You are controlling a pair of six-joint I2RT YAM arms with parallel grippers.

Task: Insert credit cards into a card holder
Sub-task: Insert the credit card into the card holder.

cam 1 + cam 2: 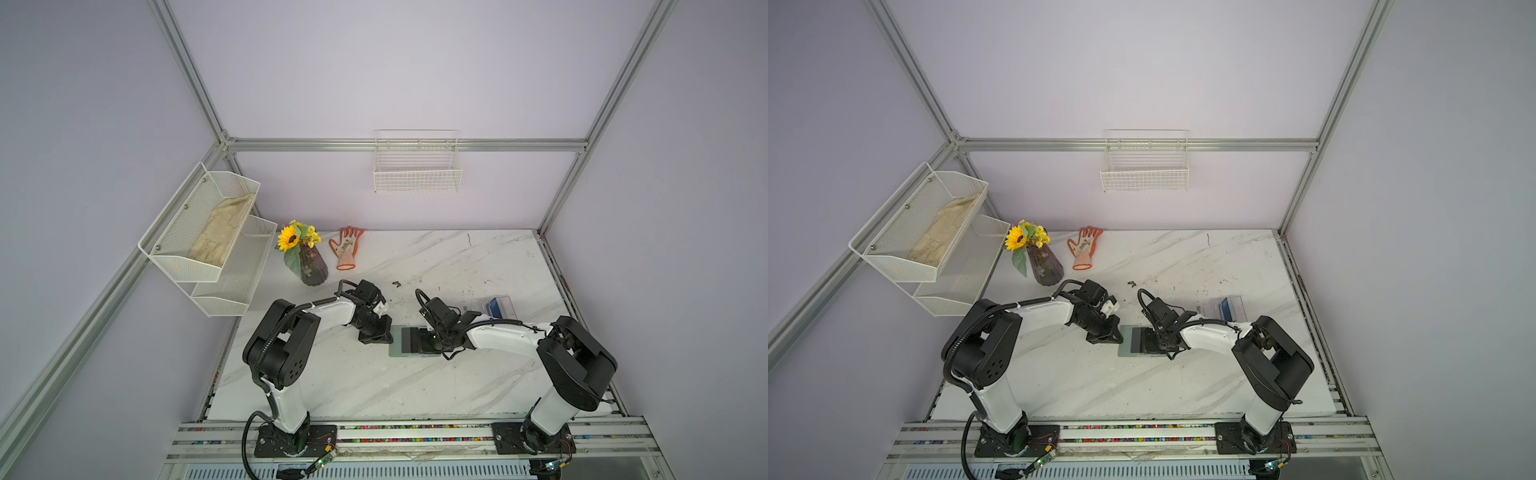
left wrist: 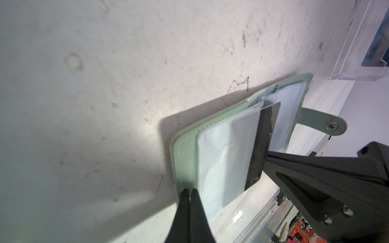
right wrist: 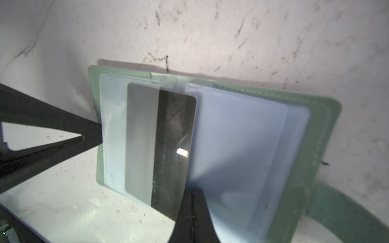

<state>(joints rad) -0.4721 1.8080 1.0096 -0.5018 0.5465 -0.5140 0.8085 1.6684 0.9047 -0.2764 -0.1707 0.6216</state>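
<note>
The sage-green card holder (image 1: 395, 347) (image 1: 1124, 347) lies open at the table's middle, clear sleeves (image 3: 242, 136) up. A dark credit card (image 3: 174, 147) (image 2: 264, 134) sits half inside the left sleeve, its free end tilted up. My right gripper (image 3: 193, 189) is shut, and its tips touch the card's free edge without clamping it. The left gripper (image 2: 188, 190) (image 1: 390, 338) is shut too, tips pressed on the holder's green border (image 2: 185, 160). The snap tab (image 2: 324, 122) sticks out on the right side. A blue card (image 1: 496, 306) lies in a clear acrylic box (image 1: 478, 305).
A dark vase with a sunflower (image 1: 311, 266) and an orange glove (image 1: 347, 249) sit at the back left. White mesh shelves (image 1: 208, 232) hang on the left wall and a wire basket (image 1: 417, 170) on the back wall. The acrylic box stands just behind the right arm.
</note>
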